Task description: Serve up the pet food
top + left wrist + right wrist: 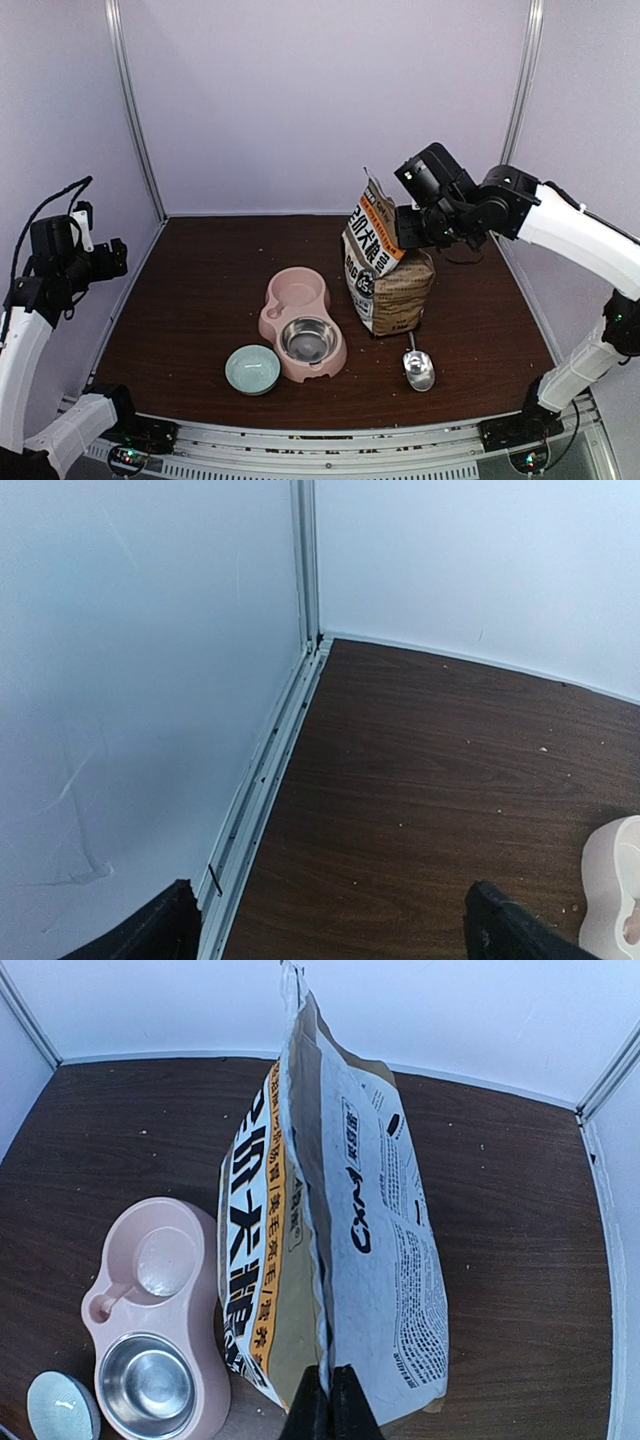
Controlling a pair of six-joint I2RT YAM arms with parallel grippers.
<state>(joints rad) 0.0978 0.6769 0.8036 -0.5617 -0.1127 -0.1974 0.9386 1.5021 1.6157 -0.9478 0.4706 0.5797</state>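
Note:
The pet food kibble is hidden; only a few crumbs lie on the table. The brown-and-white paper bag (385,275) stands upright at centre right, right of the pink double bowl (300,318). My right gripper (408,226) is shut on the bag's upper edge at its right side. In the right wrist view, my right gripper (330,1395) pinches the rim of the bag (370,1220) between its closed fingers, and the mouth looks pressed shut. My left gripper (118,257) is open and empty, raised at the far left by the wall. In the left wrist view, my left gripper (330,940) faces bare table.
The pink bowl holds a steel insert (308,340) in its near half. A small pale-green bowl (252,368) sits at its near left. A metal scoop (418,368) lies in front of the bag. The pink bowl's edge shows in the left wrist view (615,880). Walls enclose three sides.

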